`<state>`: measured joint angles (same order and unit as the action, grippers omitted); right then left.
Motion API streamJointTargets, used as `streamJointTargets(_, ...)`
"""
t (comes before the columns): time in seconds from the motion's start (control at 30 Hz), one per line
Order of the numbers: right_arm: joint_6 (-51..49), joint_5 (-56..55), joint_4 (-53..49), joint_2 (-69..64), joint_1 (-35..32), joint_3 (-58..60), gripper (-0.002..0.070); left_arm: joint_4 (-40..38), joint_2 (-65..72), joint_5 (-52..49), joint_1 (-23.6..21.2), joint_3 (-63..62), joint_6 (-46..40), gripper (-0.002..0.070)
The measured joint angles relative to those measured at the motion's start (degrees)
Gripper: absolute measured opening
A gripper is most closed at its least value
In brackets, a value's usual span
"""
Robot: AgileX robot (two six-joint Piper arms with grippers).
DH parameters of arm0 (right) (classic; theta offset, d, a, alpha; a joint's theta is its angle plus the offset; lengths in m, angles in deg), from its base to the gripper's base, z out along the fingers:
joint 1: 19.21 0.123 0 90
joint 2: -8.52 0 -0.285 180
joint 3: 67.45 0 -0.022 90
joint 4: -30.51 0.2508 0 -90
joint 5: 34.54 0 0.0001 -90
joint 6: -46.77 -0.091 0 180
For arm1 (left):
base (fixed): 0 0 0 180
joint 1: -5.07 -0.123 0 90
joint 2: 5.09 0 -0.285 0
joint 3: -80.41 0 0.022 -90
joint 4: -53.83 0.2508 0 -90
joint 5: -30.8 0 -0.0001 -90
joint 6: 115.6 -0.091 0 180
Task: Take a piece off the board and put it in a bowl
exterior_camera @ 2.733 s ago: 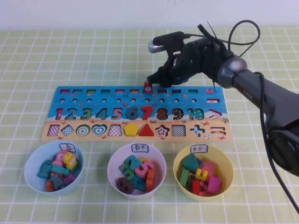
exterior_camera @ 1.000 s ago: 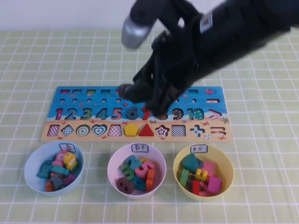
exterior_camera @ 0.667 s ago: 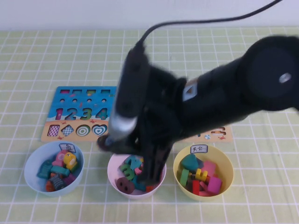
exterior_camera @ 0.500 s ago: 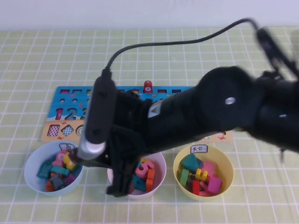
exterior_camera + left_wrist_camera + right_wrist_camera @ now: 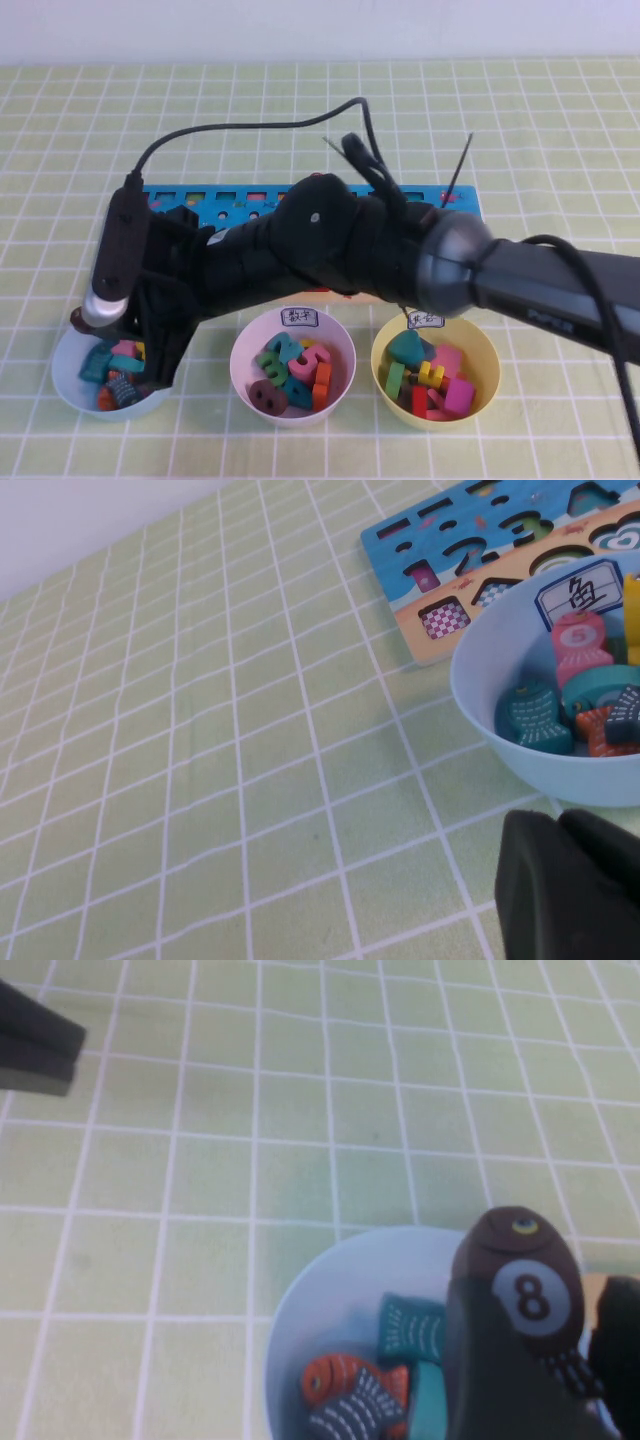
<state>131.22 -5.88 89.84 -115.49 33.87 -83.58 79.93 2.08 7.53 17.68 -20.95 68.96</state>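
Right arm has swung further left vs. 0.5 s ago, now stretched low across the worktop point(image 5: 560, 120) from the right, covering most of the board point(image 5: 235, 200). Right gripper point(image 5: 150, 345) now over the light blue bowl point(image 5: 70, 385), no longer by the pink-white bowl point(image 5: 292, 410). It's closed on the brown piece point(image 5: 517, 1278) marked 8, held just above the bowl. Left gripper point(image 5: 570, 880) sits low beside the bowl, on the side away from the board; closed.
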Motion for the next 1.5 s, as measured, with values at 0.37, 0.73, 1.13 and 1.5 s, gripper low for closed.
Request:
streamJointTargets(0.37,0.6,-0.1,4.0,-3.3,0.0,-1.8,0.0192,0.0,0.0,0.0,0.0,0.0,0.0,-0.0005)
streamJointTargets(0.73,0.8,0.1,9.1,-7.6,0.0,-1.8,0.0417,0.0,0.0,0.0,0.0,0.0,0.0,-0.0005)
streamJointTargets(1.13,0.9,-4.7,10.7,-2.1,0.0,-1.8,0.0293,0.0,0.0,0.0,0.0,0.0,0.0,-0.0005)
streamJointTargets(1.5,-6.5,-0.5,11.5,12.8,-5.7,1.3,-0.0011,0.0,0.0,0.0,0.0,0.0,0.0,-0.0005)
